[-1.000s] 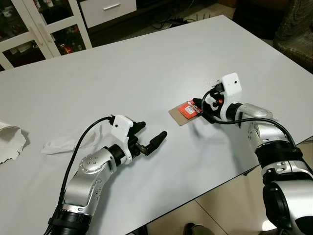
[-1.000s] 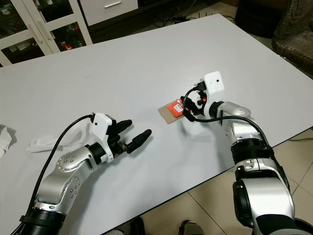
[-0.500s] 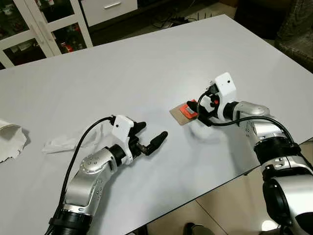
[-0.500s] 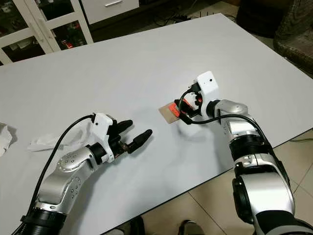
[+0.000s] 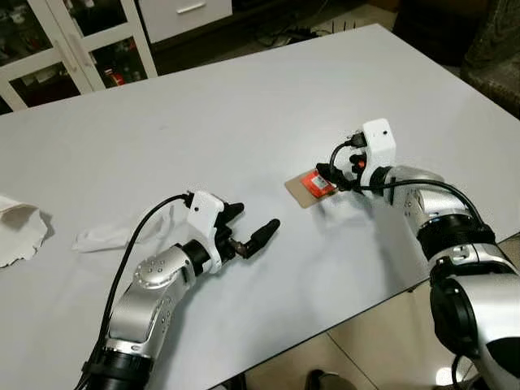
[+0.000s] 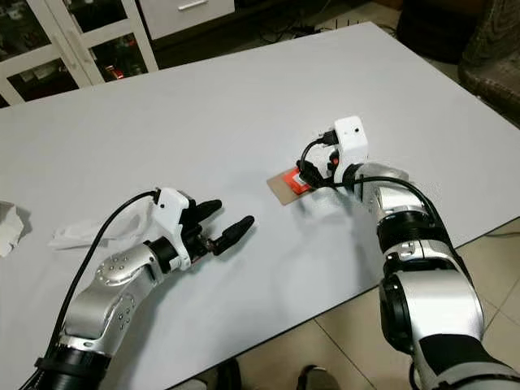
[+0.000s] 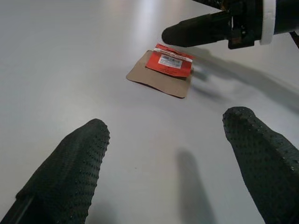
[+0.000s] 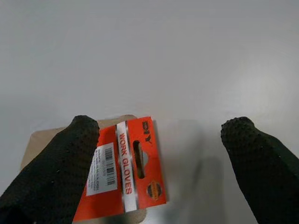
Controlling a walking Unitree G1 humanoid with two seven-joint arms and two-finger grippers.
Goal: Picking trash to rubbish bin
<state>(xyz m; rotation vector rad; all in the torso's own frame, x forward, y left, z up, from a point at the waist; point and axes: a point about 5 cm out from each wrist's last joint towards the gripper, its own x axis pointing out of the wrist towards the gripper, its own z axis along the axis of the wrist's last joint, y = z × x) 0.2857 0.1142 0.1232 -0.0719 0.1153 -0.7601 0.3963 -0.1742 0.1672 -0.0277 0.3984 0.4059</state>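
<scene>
A brown cardboard card (image 5: pixel 307 188) with a red "WORK GLOVES" label (image 8: pixel 124 170) lies flat on the white table (image 5: pixel 244 106), right of centre. My right gripper (image 5: pixel 327 179) hovers at the card's right edge, open; in the right wrist view one black finger (image 8: pixel 56 172) covers part of the card and the other finger (image 8: pixel 261 158) stands beside it. My left gripper (image 5: pixel 253 219) rests open above the table left of the card, pointing toward the same card (image 7: pixel 163 70). A crumpled white tissue (image 5: pixel 106 237) lies behind the left arm.
A second crumpled white tissue (image 5: pixel 18 231) sits at the table's left edge. Glass-door cabinets (image 5: pixel 73 49) and a drawer (image 5: pixel 183 12) stand beyond the far edge. The table's front edge (image 5: pixel 357 305) runs close below my right arm, with tiled floor beneath.
My right wrist turned slightly and sank a little, staying at the card's right edge. The card stays flat in place. The left arm has not moved.
</scene>
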